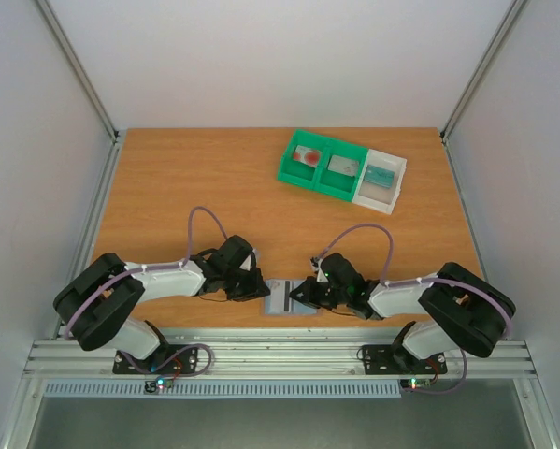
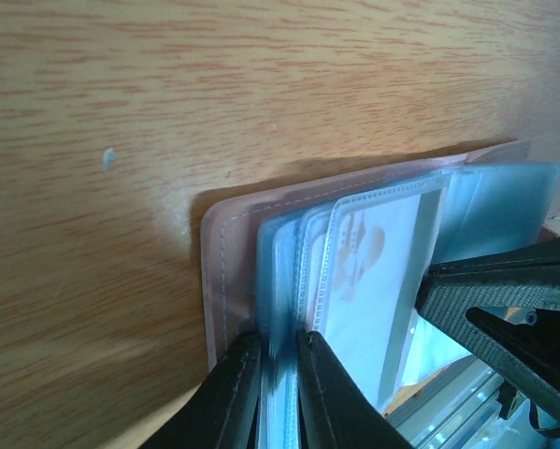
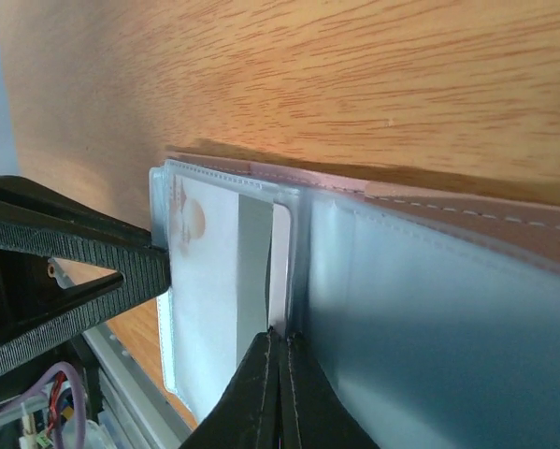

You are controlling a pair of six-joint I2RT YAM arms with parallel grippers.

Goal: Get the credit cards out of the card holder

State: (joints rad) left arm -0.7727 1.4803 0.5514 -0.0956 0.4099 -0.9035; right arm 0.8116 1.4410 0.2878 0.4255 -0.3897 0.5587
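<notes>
The card holder (image 1: 281,301) lies open at the table's near edge, between my two grippers. My left gripper (image 2: 280,360) grips a bundle of its clear sleeves (image 2: 284,281). A whitish credit card (image 2: 373,271) with a reddish blotch sits inside a sleeve just right of that grip. In the right wrist view the same card (image 3: 209,281) shows a grey stripe and a white edge. My right gripper (image 3: 281,348) is shut, tips meeting at the near end of that white edge. Whether they pinch the card I cannot tell.
A green and white compartment tray (image 1: 284,171) stands at the back right. It holds a card with a red blotch (image 1: 308,156), a greyish card (image 1: 343,166) and a teal one (image 1: 380,175). A metal rail (image 1: 280,360) runs just in front of the holder.
</notes>
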